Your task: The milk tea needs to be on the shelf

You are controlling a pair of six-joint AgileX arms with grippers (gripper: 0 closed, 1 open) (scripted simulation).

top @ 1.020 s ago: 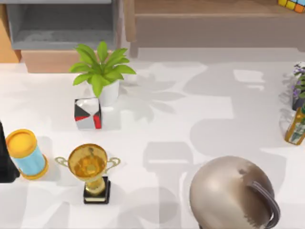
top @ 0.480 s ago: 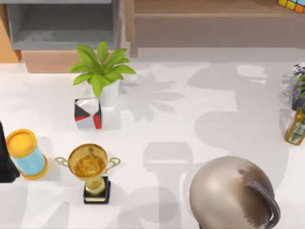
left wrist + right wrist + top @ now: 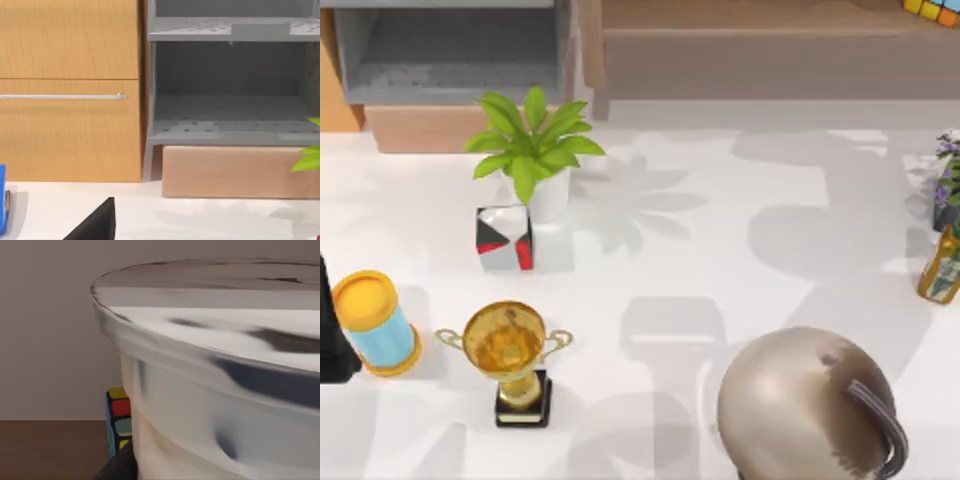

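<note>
Shadows on the white table (image 3: 720, 250) have slid toward its right edge since a second ago, while the milk tea (image 3: 810, 405) has hardly shifted in the top view. From above, the cup is a big round tan lid over the front right part of the table, with a grey straw (image 3: 880, 415) curving off its right side. It looks large and close to the camera there. My right gripper (image 3: 122, 467) has hold of it: in the right wrist view one dark tip presses on the cup's pale side (image 3: 210, 405), just under the wide lid. Behind the cup in that view is a colour cube (image 3: 119, 422) on a brown wooden board. In the top view the same cube (image 3: 930, 8) sits at the back right corner, on the long wooden shelf (image 3: 750, 20). At the table's right edge stand a small bottle (image 3: 942, 265) and, behind it, a plant with purple flowers (image 3: 948, 190). Near the front edge on the left stands a gold trophy (image 3: 507, 350) on a black base, well apart from the cup. A blue can with a yellow lid (image 3: 375, 320) stands close to the left edge. Behind the trophy is a red, white and black box (image 3: 504, 238), and just behind that a green plant (image 3: 532, 150) in a white pot. A grey shelf (image 3: 450, 60) sits at the back left corner; the left wrist view looks at its open grey levels (image 3: 225, 130). My left arm (image 3: 328, 330) is parked at the left edge, and I cannot tell its grip.
</note>
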